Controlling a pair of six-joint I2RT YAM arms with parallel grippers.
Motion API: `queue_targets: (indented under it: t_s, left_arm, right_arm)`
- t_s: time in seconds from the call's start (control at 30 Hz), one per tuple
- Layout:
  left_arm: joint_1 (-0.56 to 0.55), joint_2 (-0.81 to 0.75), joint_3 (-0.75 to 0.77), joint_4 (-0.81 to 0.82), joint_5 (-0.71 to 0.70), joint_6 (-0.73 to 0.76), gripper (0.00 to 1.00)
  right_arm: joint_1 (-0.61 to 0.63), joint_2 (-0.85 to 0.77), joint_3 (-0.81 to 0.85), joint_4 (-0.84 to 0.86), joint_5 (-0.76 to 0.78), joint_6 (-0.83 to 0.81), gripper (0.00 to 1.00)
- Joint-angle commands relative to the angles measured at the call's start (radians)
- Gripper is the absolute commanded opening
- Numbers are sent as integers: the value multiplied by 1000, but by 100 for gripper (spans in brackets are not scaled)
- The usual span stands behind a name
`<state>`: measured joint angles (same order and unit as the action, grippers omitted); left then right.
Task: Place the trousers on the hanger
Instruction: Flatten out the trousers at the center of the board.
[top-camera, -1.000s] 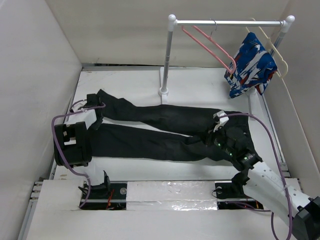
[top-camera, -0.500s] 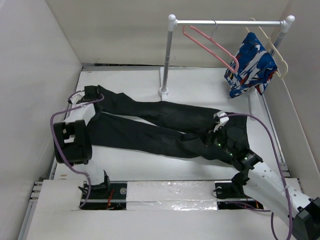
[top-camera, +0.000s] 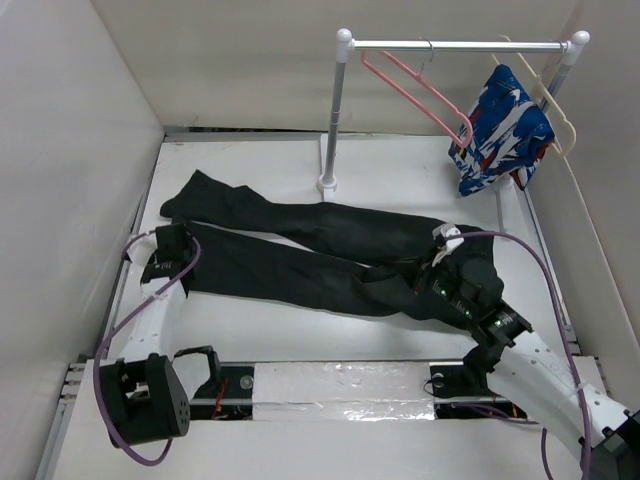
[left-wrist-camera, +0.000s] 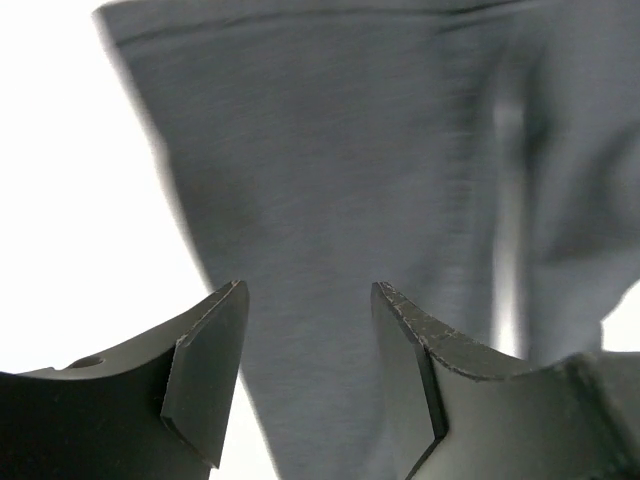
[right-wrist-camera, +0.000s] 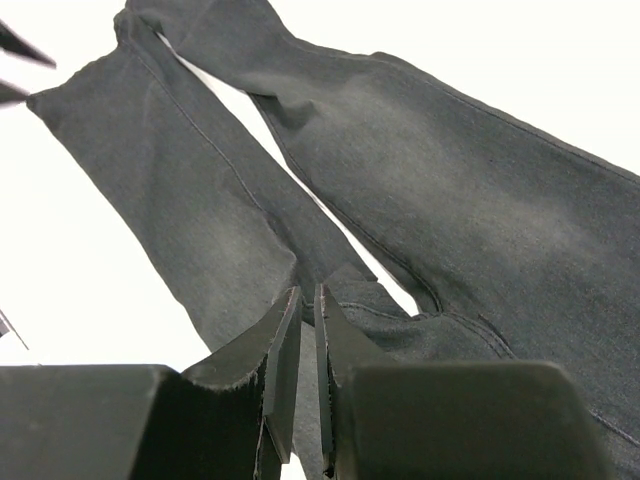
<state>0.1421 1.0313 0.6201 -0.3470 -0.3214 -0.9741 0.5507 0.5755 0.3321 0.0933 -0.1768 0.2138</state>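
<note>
No boxes or bins are here; the only carrier is the white rail (top-camera: 450, 45) at the far right. On it hang the pink hanger (top-camera: 420, 85), bare, and a cream hanger (top-camera: 555, 100) bearing a blue, white and red patterned garment (top-camera: 500, 130).

The bench (top-camera: 300, 340) is shut in by white walls (top-camera: 70, 150) at left, back and right. A bare strip runs along its near side and another behind the trousers.

The trousers (top-camera: 320, 255) lie flat across the bench, with the cuffs at the left and the waist at the right, well apart from the hanger.

The left hand (left-wrist-camera: 308, 298) hovers at the near leg's cuff with its fingers apart over the cloth. The right hand (right-wrist-camera: 307, 295), fingers closed to a slit, is held empty above the trousers near the crotch.
</note>
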Motion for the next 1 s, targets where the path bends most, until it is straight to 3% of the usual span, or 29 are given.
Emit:
queue_targets:
  t_s: [0.0,0.3,0.7,0.8,0.83,0.97]
  left_arm:
    - [51,-36,-65,-8,31,-54,49]
    - [263,62,-128,92,103,0,49]
    - [272,216,-141,233,173,-18,47]
    - [272,211,-146,252,180,-17,21]
    - [272,207,-148,256,185,-2,4]
    - [272,80,-161,250,194,15,0]
  right_arm:
    - [6,-6,31,11,-10,-4,16]
    - [6,6,30,17,-12,-5,18]
    - [6,37,31,22,0,-7,18]
    - [6,41,33,20,8,-7,18]
    - [6,40,31,19,17,-7,18]
    - [6,24,28,3,63,5,17]
